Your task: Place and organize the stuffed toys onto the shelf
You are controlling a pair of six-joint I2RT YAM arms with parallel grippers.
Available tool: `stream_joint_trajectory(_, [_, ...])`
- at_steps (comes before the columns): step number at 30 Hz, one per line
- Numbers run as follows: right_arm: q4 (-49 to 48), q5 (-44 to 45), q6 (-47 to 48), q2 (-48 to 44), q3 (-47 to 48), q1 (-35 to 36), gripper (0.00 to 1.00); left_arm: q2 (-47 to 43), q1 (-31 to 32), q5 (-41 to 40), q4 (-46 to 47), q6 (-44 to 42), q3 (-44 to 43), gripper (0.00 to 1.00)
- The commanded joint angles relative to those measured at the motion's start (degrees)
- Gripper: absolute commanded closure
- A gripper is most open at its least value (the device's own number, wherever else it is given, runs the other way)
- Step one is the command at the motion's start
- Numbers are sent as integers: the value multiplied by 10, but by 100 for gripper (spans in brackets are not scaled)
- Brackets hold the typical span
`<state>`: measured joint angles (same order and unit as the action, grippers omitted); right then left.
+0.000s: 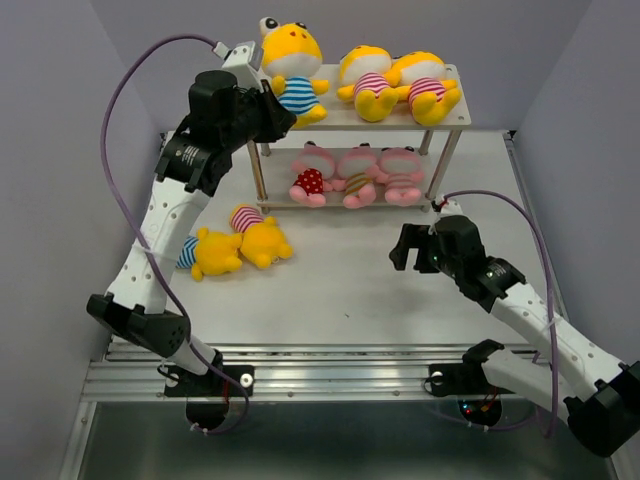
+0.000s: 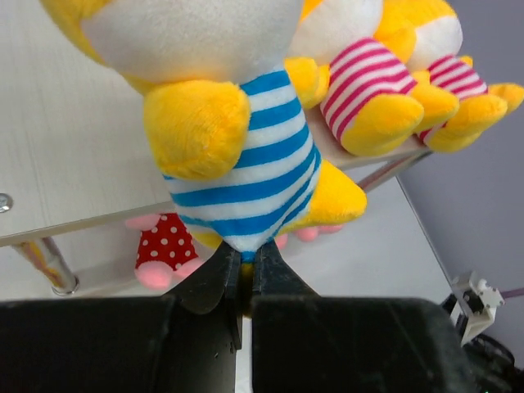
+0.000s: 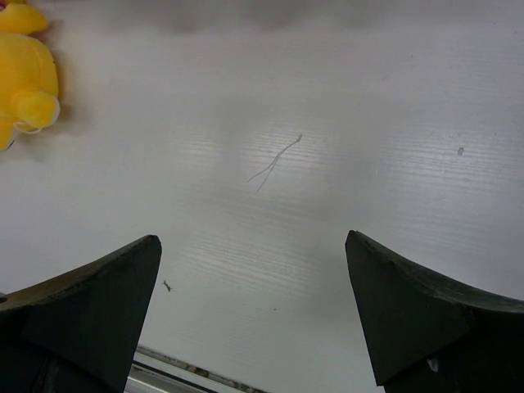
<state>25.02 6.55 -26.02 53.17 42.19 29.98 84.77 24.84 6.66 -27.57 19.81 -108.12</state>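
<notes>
1. At the shelf top board my left gripper holds the left-end toy, with the top pair side by side to its right.
2. Lower trio sits in a row on the board beneath.
3. Table pair lies on the table, front-left of the shelf.

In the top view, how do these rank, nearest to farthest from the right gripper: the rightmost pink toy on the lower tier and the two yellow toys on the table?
1. Rightmost pink toy, lower tier, beyond the right gripper.
2. Pink-striped yellow toy, on the table, leftward.
3. Blue-striped yellow toy, farther left.
</notes>
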Motion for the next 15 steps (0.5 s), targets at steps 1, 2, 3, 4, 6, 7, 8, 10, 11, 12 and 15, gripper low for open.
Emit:
stream_joint_trajectory(1, [-25, -3, -3, -17, 0, -4, 0, 33, -23, 168, 26, -43, -65, 100])
stream_joint_trajectory(2, [-25, -3, -3, -18, -1, -4, 0, 43, -27, 191, 20, -41, -76, 100])
stream_joint_trajectory(3, [-25, -3, -4, -19, -3, -4, 0, 64, -31, 212, 7, -43, -97, 100])
stream_joint_trajectory(4, [-25, -3, -6, -20, -3, -4, 0, 72, -32, 220, 3, -43, -104, 100])
stream_joint_trajectory(6, [-25, -5, -10, -22, -4, -4, 0, 90, -36, 239, -3, -46, -111, 100])
stream_joint_trajectory(7, [-25, -7, -12, -22, -4, -4, 0, 94, -40, 248, -4, -46, -118, 100])
stream_joint_trajectory(8, [-25, -9, -12, -24, -4, -4, 0, 100, -43, 256, -7, -44, -122, 100])
stream_joint_trajectory(10, [-25, -12, -13, -26, -4, -4, 0, 113, -48, 263, -12, -42, -127, 100])
stream_joint_trajectory(11, [-25, -12, -13, -30, -4, -4, 0, 116, -54, 272, -11, -36, -131, 100])
stream_joint_trajectory(12, [-25, -12, -14, -31, -4, -4, 0, 123, -57, 281, -10, -37, -132, 100])
stream_joint_trajectory(15, [-23, -13, -14, -36, -5, -4, 0, 138, -65, 296, -14, -35, -141, 98])
